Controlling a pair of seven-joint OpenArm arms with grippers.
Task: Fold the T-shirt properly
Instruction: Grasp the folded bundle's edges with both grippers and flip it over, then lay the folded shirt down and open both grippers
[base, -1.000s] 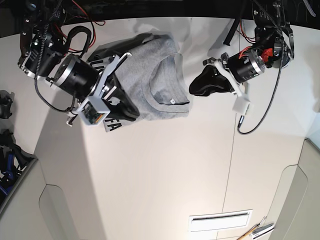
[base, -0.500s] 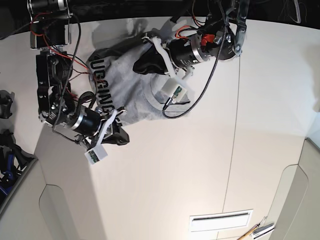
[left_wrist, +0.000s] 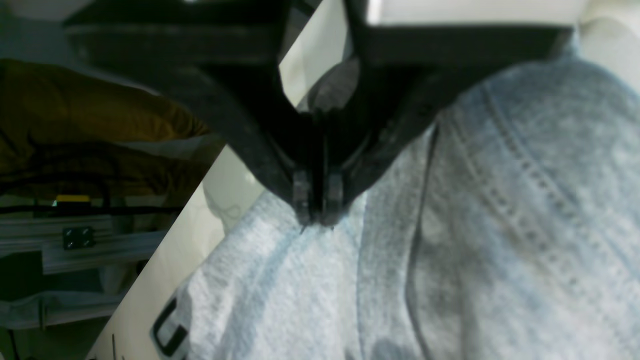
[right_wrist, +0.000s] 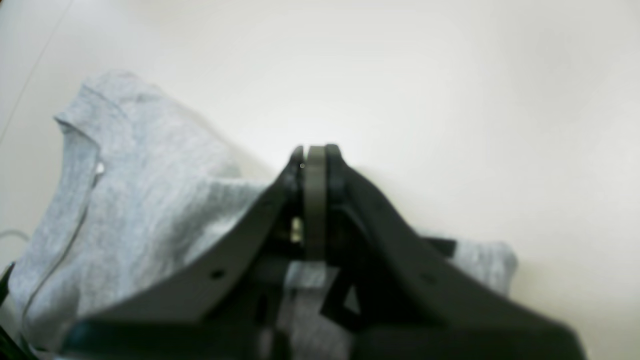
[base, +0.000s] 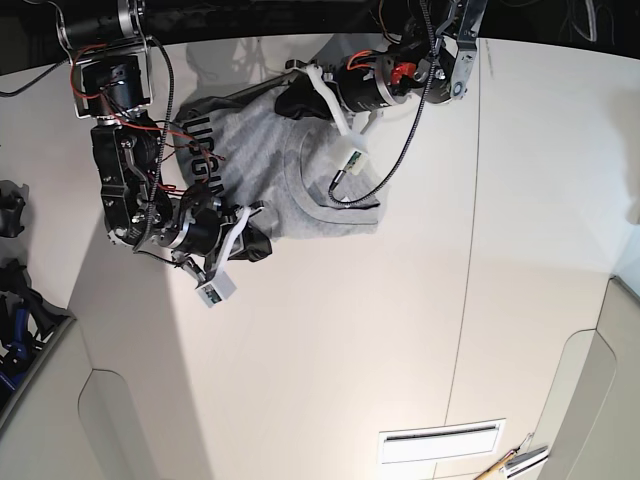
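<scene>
the white table (base: 330, 330) filled most of the base view, with a dark strip of room along the upper edge. in the upper centre of that view the left gripper (base: 292, 100) had its black jaws pressed together at the top edge of the t-shirt (base: 262, 175); in the left wrist view the left gripper (left_wrist: 316, 207) showed its two tips closed with no gap, touching a raised fold of the grey cloth (left_wrist: 450, 260), and a thin bit of fabric seemed pinched between them. at the left of the base view the right gripper (base: 255, 245) lay low at the lower left edge of the shirt. in the right wrist view the right gripper (right_wrist: 314, 167) was also closed, tips together over bare table, and i could not tell if it held any cloth. the t-shirt (right_wrist: 130, 200) lay crumpled in the upper left part of the table, black letters (base: 205, 160) showing on its left side and the ribbed neck (base: 320, 205) toward the lower right.
</scene>
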